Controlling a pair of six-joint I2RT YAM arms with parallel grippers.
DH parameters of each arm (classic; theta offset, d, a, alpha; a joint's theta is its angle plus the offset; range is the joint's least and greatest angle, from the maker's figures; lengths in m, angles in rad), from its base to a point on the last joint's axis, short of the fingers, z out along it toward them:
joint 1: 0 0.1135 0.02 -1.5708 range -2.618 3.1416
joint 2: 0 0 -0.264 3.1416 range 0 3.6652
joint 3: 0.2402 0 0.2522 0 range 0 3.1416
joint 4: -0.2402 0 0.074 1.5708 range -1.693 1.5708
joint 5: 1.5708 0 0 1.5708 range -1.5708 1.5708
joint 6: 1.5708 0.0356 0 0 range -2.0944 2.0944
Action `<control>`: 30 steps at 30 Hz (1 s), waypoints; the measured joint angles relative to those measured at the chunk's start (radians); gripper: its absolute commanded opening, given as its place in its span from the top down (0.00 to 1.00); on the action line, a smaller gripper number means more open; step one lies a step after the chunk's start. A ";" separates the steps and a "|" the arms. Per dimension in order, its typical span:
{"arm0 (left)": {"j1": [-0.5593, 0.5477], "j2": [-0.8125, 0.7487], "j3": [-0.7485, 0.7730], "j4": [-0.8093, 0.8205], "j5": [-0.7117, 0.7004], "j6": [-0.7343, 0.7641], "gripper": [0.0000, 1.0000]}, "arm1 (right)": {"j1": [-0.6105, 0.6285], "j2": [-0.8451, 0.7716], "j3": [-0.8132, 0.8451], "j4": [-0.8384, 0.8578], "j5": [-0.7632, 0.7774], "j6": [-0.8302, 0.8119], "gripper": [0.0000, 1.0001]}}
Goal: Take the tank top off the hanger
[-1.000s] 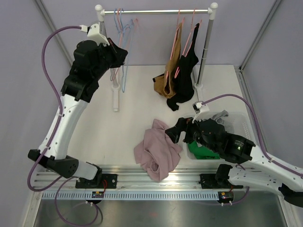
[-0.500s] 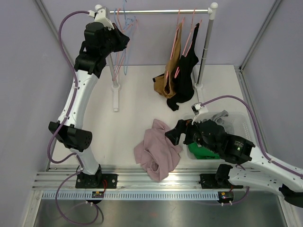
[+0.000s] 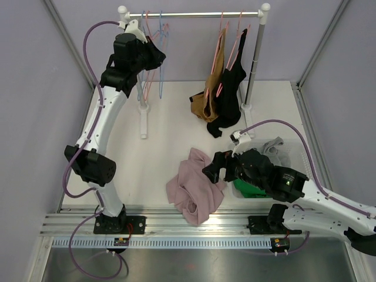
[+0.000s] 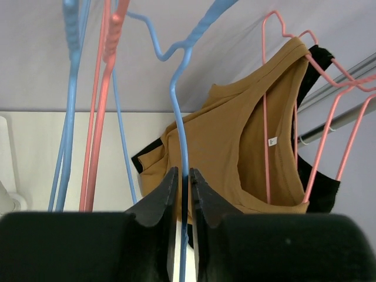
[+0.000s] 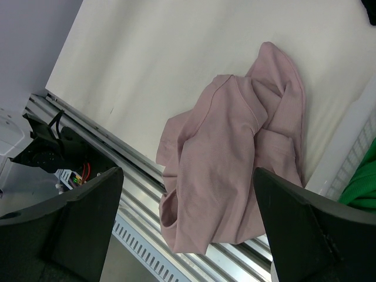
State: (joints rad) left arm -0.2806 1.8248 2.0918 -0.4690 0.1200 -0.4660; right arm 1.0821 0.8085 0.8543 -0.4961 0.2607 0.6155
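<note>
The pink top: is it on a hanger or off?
Off: the pink top lies crumpled on the table, with no hanger in it.

From 6 o'clock, the top camera overlooked the white table [image 3: 176, 117]. At 11 o'clock, the left wrist camera faced 3 o'clock toward the mustard-brown fabric tank top [image 4: 229, 147]. The right's looked closely down on the crumpled pink cloth garment [image 5: 235, 164]. Overhead showed both.

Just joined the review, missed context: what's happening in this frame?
The left gripper is up at the rail, jaws opening around the wire of a bare blue hanger. The right gripper hangs open above a pink garment crumpled on the table. A brown tank top and a black tank top hang on pink hangers, untouched.
</note>
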 measured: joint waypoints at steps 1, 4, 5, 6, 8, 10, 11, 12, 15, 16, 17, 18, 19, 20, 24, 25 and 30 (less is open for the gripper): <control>0.000 -0.011 -0.006 -0.001 0.000 -0.003 0.77 | 0.000 0.007 0.000 0.000 -0.004 -0.004 0.01; 0.000 -0.050 -0.008 -0.003 0.000 -0.008 0.68 | 0.001 0.031 0.000 0.002 -0.017 -0.018 0.01; 0.000 -0.068 -0.008 -0.002 0.000 -0.008 0.65 | 0.001 0.043 0.000 0.002 -0.017 -0.021 0.01; 0.000 -0.087 -0.008 -0.001 0.000 -0.008 0.62 | 0.001 0.057 0.000 0.003 -0.017 -0.027 0.01; 0.000 -0.127 -0.008 -0.001 -0.006 0.000 0.39 | 0.001 0.089 0.000 0.004 -0.016 -0.037 0.01; 0.000 -0.174 -0.008 -0.002 -0.021 0.000 0.32 | 0.001 0.132 0.002 0.004 -0.015 -0.048 0.01; 0.000 -0.198 -0.008 -0.008 -0.027 0.002 0.27 | 0.001 0.159 0.004 0.002 -0.016 -0.056 0.01; 0.000 -0.223 -0.008 -0.015 -0.033 0.007 0.22 | 0.001 0.188 0.008 -0.001 -0.016 -0.066 0.00; 0.000 -0.303 -0.029 -0.031 -0.043 0.026 0.01 | 0.001 0.282 0.031 -0.011 -0.029 -0.092 0.01; 0.000 -0.337 -0.046 -0.039 -0.044 0.032 0.01 | 0.001 0.320 0.045 -0.021 -0.043 -0.105 0.00; 0.000 -0.376 -0.069 -0.047 -0.043 0.039 0.01 | 0.001 0.359 0.059 -0.027 -0.058 -0.116 0.00; 0.000 -0.420 -0.106 -0.056 -0.043 0.046 0.01 | 0.002 0.399 0.077 -0.032 -0.073 -0.127 0.00; 0.000 -0.470 -0.150 -0.068 -0.043 0.051 0.01 | 0.002 0.442 0.096 -0.034 -0.086 -0.137 0.01; 0.000 -0.521 -0.196 -0.076 -0.044 0.055 0.01 | 0.003 0.484 0.114 -0.036 -0.098 -0.147 0.01; 0.000 -0.740 -0.405 -0.097 -0.045 0.059 0.01 | 0.011 0.641 0.168 -0.038 -0.109 -0.179 0.00; 0.000 -0.796 -0.457 -0.101 -0.044 0.060 0.01 | 0.015 0.678 0.178 -0.040 -0.110 -0.187 0.01; 0.000 -1.012 -0.618 -0.146 -0.045 0.074 0.01 | 0.045 0.866 0.237 -0.063 -0.103 -0.202 0.00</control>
State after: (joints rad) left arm -0.2806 0.8127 1.4738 -0.6151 0.0746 -0.3920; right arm 1.1267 1.6749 1.0908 -0.5587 0.1574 0.4133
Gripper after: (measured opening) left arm 0.988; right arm 0.993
